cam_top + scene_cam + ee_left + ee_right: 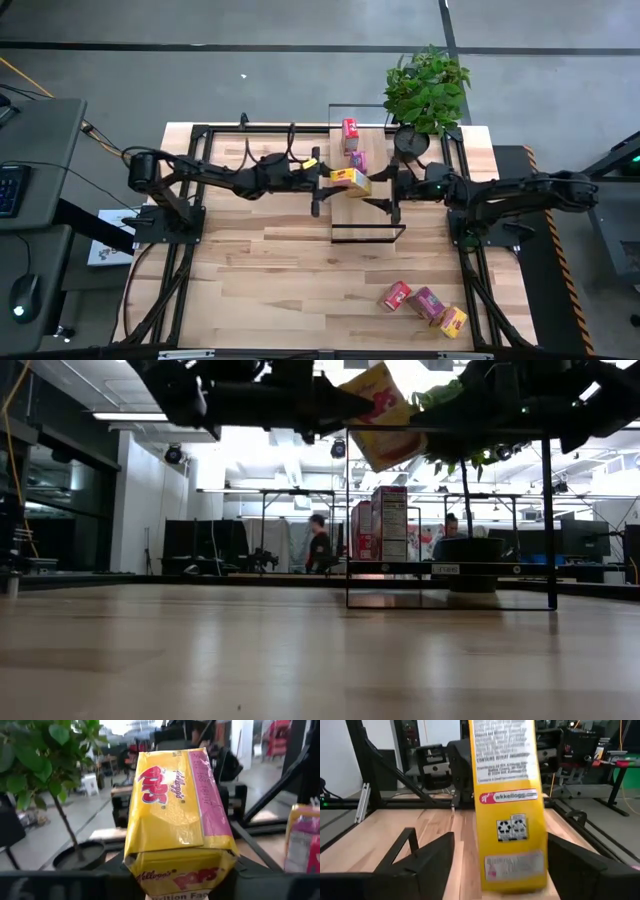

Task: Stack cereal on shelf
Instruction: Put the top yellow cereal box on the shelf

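1. Above the long light-wood shelf plank with its thin black metal frame (366, 205), your left gripper (322, 179) has its fingers clamped on the small yellow cardboard cereal box (350, 181), carried tilted and clear of the plank.
2. Judge that box as light and thin-walled: the left wrist view shows its printed card creased and bulging (175, 815), so squeeze only as hard as needed or the panels will buckle.
3. Glossy print probably makes it a little slippery; take it across the narrow sides, near the middle, not by the end flaps.
4. Your right gripper (395, 190) sits just beside the box with its fingers spread wide, one on either side of it (512, 805) in the right wrist view, not closed on it.
5. Farther back on the plank, a small red box (350, 129) and a pink-purple box (357, 160) already stand close together.
6. On the pale wooden counter (260, 260), near the front right, a red (395, 296), a pink-purple (426, 302) and a yellow box (452, 321) lie in a row, touching or nearly so.
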`<act>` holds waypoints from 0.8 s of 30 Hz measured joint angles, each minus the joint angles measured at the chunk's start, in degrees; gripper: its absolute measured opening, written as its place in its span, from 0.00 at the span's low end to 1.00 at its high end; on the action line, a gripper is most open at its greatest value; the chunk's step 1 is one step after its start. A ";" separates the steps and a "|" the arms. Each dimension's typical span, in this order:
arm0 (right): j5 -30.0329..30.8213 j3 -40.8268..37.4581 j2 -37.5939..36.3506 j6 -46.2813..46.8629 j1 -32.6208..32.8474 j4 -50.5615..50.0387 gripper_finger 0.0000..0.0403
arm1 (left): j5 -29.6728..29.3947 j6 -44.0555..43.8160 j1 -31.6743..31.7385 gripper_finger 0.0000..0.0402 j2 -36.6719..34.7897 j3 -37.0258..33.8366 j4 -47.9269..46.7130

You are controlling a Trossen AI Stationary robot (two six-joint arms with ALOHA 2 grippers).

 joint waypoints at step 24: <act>5.97 0.00 -16.23 -1.58 -0.02 -15.19 0.74 | 5.88 2.15 1.88 0.33 0.36 1.11 -24.35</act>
